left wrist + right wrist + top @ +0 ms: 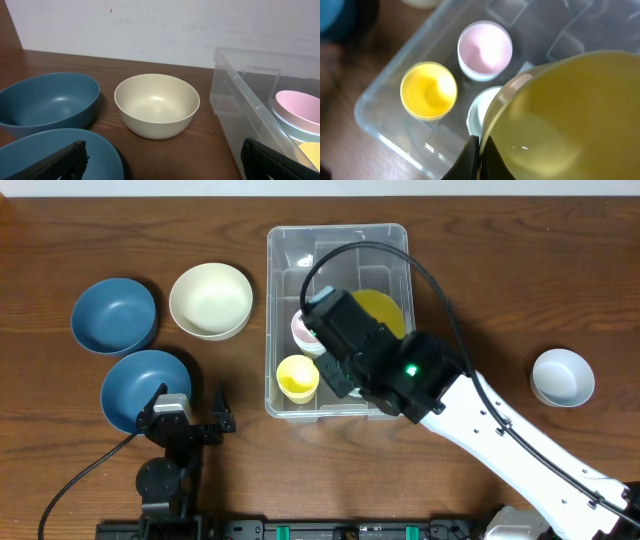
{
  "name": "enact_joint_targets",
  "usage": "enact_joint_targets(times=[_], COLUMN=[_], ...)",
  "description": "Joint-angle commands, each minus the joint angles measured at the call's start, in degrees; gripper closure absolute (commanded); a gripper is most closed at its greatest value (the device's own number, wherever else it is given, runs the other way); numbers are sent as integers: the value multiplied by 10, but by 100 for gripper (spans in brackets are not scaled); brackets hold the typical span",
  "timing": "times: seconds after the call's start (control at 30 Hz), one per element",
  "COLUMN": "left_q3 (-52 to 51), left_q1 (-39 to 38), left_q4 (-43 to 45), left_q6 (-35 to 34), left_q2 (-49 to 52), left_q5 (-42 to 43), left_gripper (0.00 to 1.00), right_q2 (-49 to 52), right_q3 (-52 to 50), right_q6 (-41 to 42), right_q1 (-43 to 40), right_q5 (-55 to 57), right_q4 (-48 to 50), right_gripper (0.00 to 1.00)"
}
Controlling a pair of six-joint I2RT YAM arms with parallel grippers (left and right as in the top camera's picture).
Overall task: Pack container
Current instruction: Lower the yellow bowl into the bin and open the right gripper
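The clear plastic container stands at the table's middle back; its wall also shows in the left wrist view and the right wrist view. Inside are a yellow cup, a pink cup and a white cup. My right gripper is shut on the rim of a yellow bowl, held over the container. My left gripper is open and empty at the front left, over the wood.
A cream bowl and two blue bowls lie left of the container. A white bowl lies at the right. The left arm's base is at the front edge.
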Motion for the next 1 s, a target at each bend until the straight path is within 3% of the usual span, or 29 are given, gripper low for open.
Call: enact_joint_targets(times=[0.0, 0.57, 0.87, 0.9, 0.97], left_q3=[-16, -16, -16, -16, -16], left_q1=[-2, -2, -2, -2, -2], left_q4=[-8, -8, -8, -8, -8], left_q6=[8, 8, 8, 8, 8], left_q2=[0, 0, 0, 0, 0], left_q5=[6, 6, 6, 6, 6], left_gripper=[2, 2, 2, 2, 2], right_q2=[2, 5, 5, 5, 5], right_q3=[-3, -168, -196, -196, -196], right_q6=[23, 28, 28, 28, 27], right_q1=[5, 4, 4, 4, 4], right_q5=[19, -9, -8, -6, 0], right_q4=[-12, 115, 147, 147, 148], right_gripper=[99, 99, 99, 94, 70])
